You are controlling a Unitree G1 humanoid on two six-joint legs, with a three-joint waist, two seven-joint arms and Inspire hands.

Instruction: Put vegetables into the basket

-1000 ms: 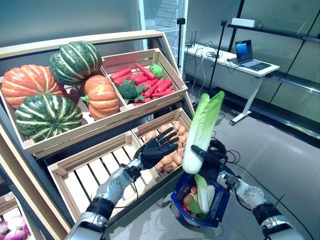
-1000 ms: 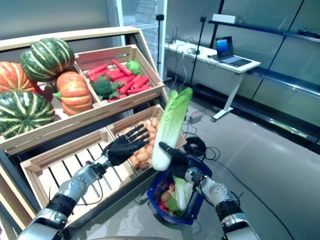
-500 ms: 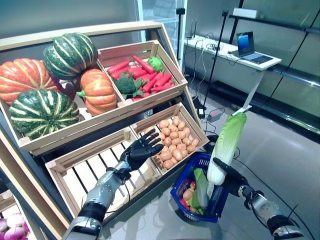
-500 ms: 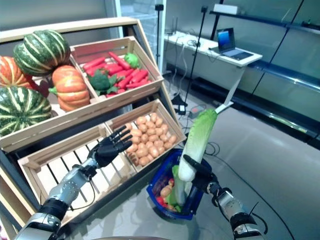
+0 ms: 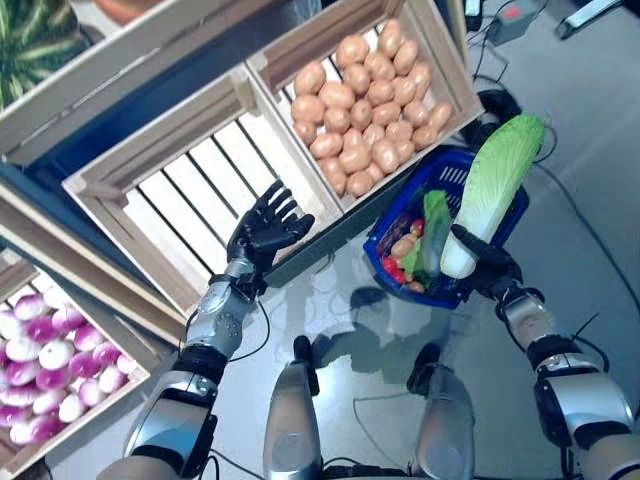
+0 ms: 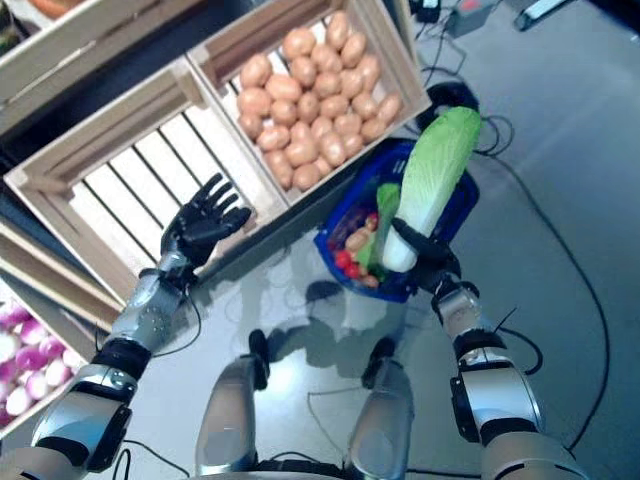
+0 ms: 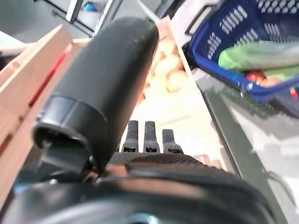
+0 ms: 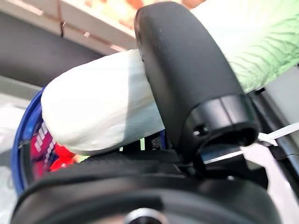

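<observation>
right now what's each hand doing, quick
Left hand: open, fingers spread, holding nothing, in front of the empty wooden crate.
Right hand: shut on the cabbage, above the blue basket.

crates (image 5: 180, 190): pale unfinished wood, slatted
basket (image 5: 505, 215): blue perforated plastic
cabbage (image 5: 490, 190): smooth white stalk, ribbed green leaves
floor (image 5: 370, 330): grey, glossy
right hand (image 5: 485, 268): matt black

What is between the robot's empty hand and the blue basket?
Only the potato crate's wooden corner and bare floor separate the left hand from the basket, seen from both eye views.
</observation>
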